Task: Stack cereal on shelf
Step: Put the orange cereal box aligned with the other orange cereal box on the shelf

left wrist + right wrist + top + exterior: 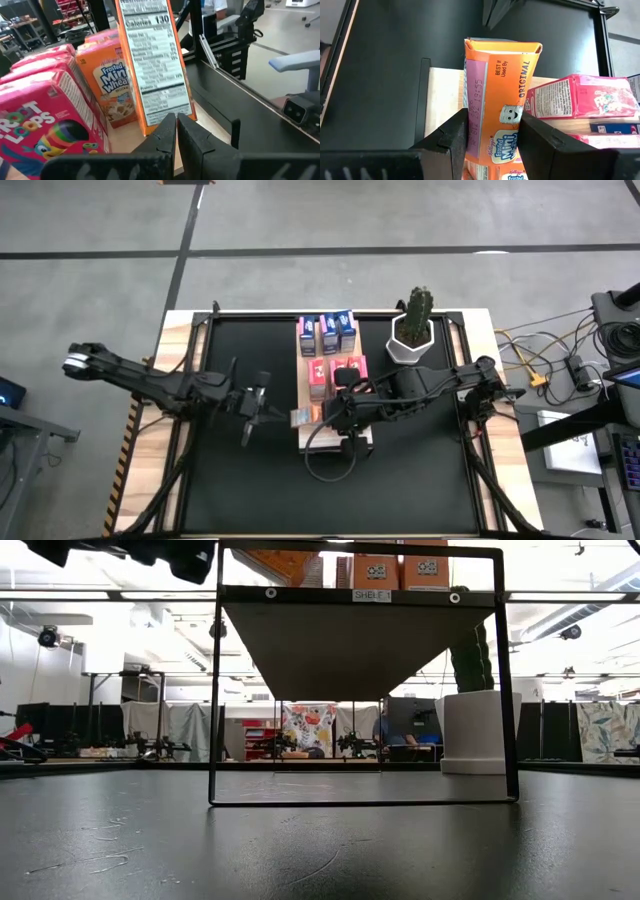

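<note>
At the left of the overhead view the left gripper (250,402) hangs over the black mat (215,470) just beside the shelf (307,438), its fingers (165,137) pressed together and holding nothing; its own camera looks at the side panel of an orange cereal box. Toward the centre, the right gripper (492,132) sits over the lower part of the shelf with its two fingers clamped on the sides of that orange box (501,105), which is tilted at the left edge of the board. Judged risk: the box is tall and narrow, so letting go while it leans, or dragging a finger on the way out, could topple it into the pink boxes (580,97) just beside it or off the shelf edge. Counted from above: three blue boxes (327,332) in a row at the top of the shelf, at least two pink ones below them, at least two orange, the rest hidden by the arm. To the right stands one potted cactus (413,328).
</note>
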Tool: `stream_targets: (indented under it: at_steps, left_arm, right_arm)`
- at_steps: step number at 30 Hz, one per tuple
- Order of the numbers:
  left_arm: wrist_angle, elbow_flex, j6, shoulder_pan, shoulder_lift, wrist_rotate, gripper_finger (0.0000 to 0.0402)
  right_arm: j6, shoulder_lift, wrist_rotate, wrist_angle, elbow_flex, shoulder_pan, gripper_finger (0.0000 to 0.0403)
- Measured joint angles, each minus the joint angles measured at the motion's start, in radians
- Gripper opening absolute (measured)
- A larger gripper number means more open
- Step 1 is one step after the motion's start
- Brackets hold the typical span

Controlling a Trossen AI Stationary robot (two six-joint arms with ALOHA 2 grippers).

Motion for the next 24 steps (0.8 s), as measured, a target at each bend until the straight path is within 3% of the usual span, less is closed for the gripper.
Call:
stream_targets:
  at_steps: [16, 24]
  left_arm:
    - [0.004, 0.013, 0.005, 0.0, 0.069, 0.001, 0.0]
    - [0.009, 0.013, 0.005, 0.0, 0.072, 0.001, 0.0]
  right_arm:
    - [-0.002, 0.0, -0.003, 0.0, 0.0, 0.002, 0.0137]
    - [0.016, 0.0, -0.003, 0.005, 0.0, 0.002, 0.0184]
